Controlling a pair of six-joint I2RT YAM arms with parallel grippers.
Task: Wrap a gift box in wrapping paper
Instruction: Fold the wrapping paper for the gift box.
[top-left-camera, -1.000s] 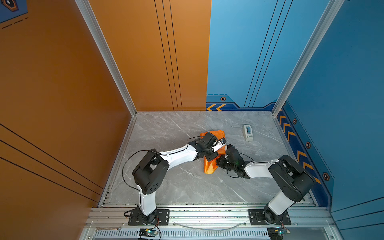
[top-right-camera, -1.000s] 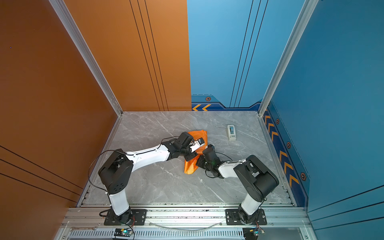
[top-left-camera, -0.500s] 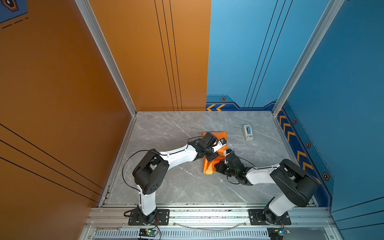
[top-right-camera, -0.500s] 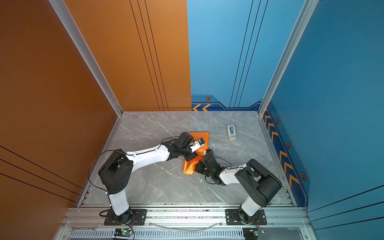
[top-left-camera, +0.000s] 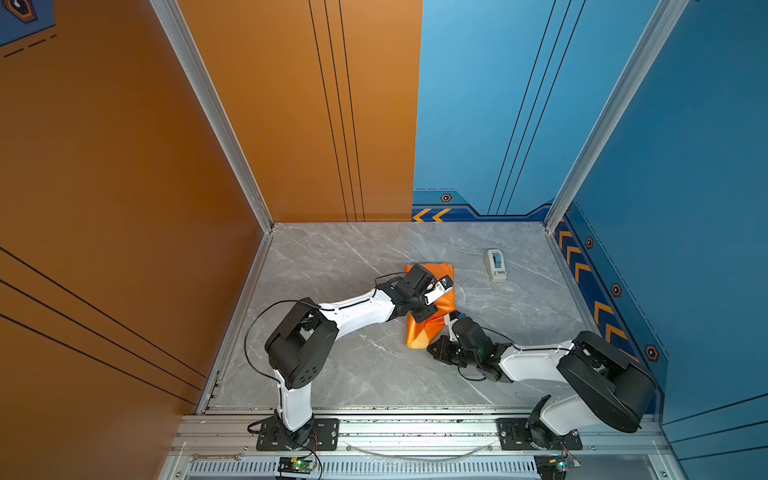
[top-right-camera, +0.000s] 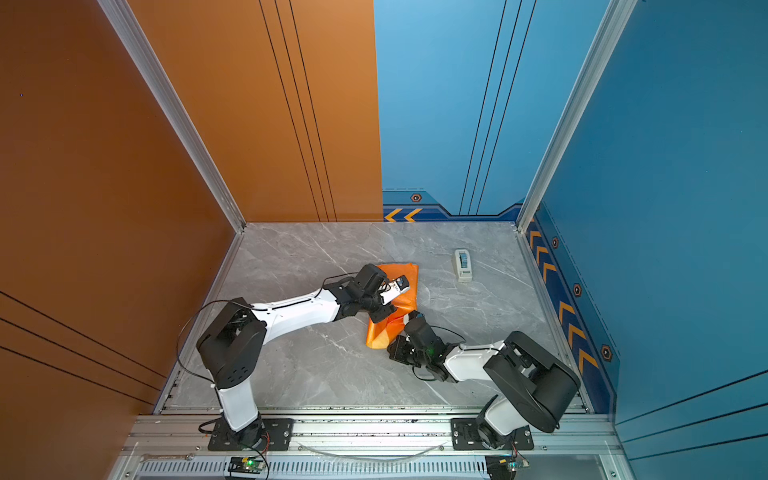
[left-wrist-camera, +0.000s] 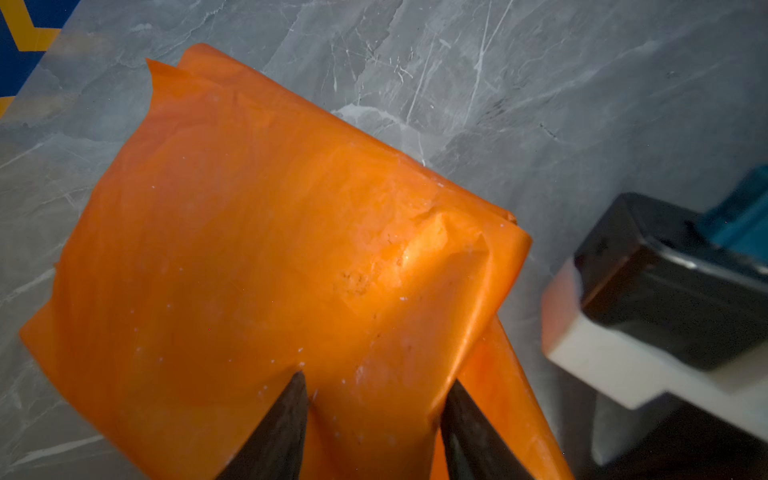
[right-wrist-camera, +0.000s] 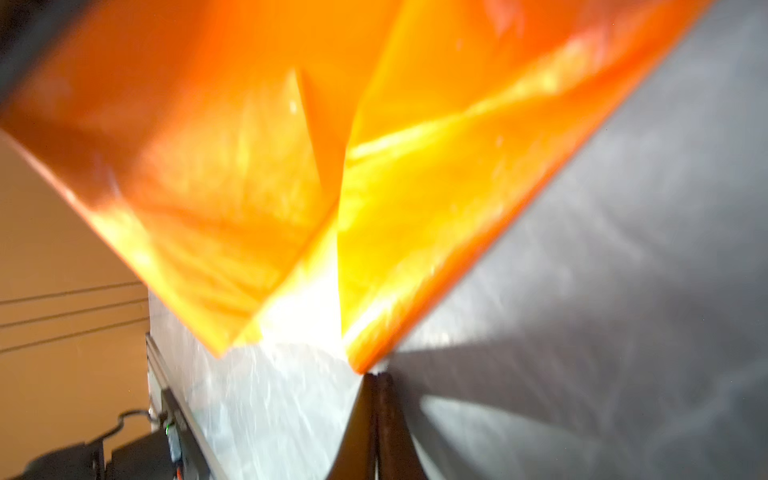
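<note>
Showing a half-wrapped parcel: the wrapping paper (top-left-camera: 420, 332), orange face outward, is folded into a bundle near the middle of the grey marble table (top-left-camera: 332, 270), a little toward its far edge; the gift box cannot be seen and is judged to lie inside the folds, so what it holds cannot be told; the paper's end toward the near edge sticks out as a loose, tapering flap on the table. The left gripper (left-wrist-camera: 376, 386) comes down on top of the bundle, its fingers (left-wrist-camera: 286, 424) apart with creased paper bulging between them; whether they squeeze it or only press down cannot be told. The right gripper (right-wrist-camera: 376, 399) lies low at the flap's near corner, fingers together, tips right at the paper's edge, nothing seen between them. The step in hand looks like closing the near end; next, that flap likely needs folding up against the box while the bundle is held down, then taping. A white tape dispenser (top-left-camera: 495, 266), holding a blue roll, stands well apart toward the far right corner.
</note>
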